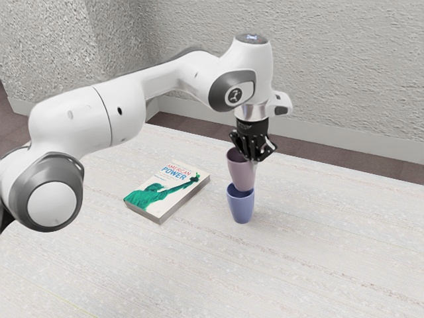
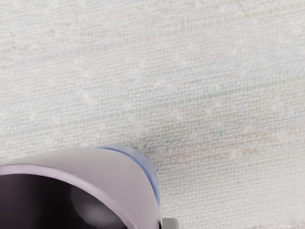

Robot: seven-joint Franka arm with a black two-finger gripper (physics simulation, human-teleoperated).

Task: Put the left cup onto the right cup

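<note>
A mauve cup is held just over the mouth of a blue cup that stands upright on the table. My gripper is at the mauve cup's rim on the exterior view's right side, its black fingers closed on the rim wall. In the wrist view the mauve cup looms large just under my hand, its dark inside open to the camera, and a thin arc of the blue cup peeks out behind it.
A paperback book with a green statue on its cover lies flat on the pale woven tabletop, toward the exterior view's left of the cups. A grey textured wall stands behind the table.
</note>
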